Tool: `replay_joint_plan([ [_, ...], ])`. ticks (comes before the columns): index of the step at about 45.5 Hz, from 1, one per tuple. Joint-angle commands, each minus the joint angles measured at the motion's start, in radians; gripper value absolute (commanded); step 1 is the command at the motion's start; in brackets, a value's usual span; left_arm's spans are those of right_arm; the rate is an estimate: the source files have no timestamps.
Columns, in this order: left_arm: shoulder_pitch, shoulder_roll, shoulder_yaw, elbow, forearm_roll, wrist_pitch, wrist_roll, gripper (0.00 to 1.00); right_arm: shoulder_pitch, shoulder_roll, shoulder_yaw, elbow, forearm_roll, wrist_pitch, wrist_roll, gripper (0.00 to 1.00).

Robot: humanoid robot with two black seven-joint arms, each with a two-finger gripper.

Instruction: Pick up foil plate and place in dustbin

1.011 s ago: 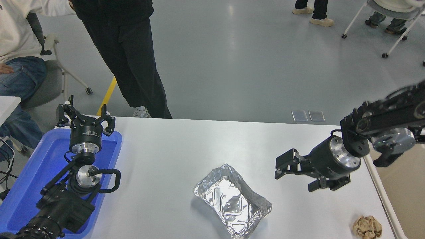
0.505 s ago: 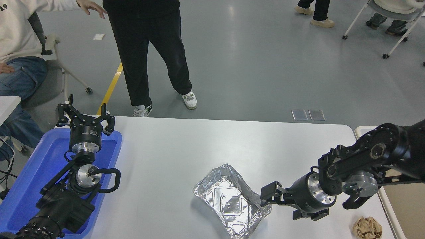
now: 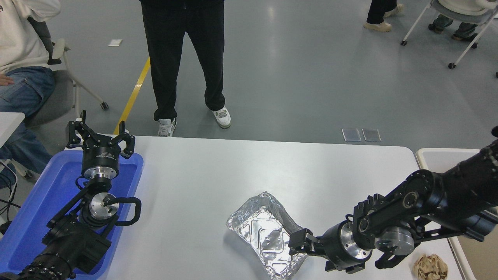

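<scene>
Head view: we note the foil plate lying crumpled on the white tabletop at about 6 o'clock, with the right pincer low at its 3 o'clock rim, fingers parted above the rolled edge, not visibly clamped on it. The dustbin waits off the tabletop's 3 o'clock edge; the left pincer sits parked, spread wide and empty, over the blue tray at 9 o'clock. We judge the grasp wants a gentle close squarely on the rim, since thin foil may buckle or slip, then a straight lift.
</scene>
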Motion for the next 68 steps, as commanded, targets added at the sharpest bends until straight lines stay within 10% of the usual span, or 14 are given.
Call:
replay_joint_plan([
  [1, 0.000, 0.000, 0.000, 0.000, 0.000, 0.000, 0.000, 0.99, -0.074, 0.027, 0.036, -0.042, 0.017, -0.069, -0.005, 1.00],
  [55, 0.000, 0.000, 0.000, 0.000, 0.000, 0.002, 0.000, 0.99, -0.206, 0.100, 0.037, -0.201, 0.005, -0.087, -0.004, 0.97],
  [68, 0.000, 0.000, 0.000, 0.000, 0.000, 0.000, 0.000, 0.99, -0.223, 0.109, 0.037, -0.229, 0.000, -0.087, -0.004, 0.81],
])
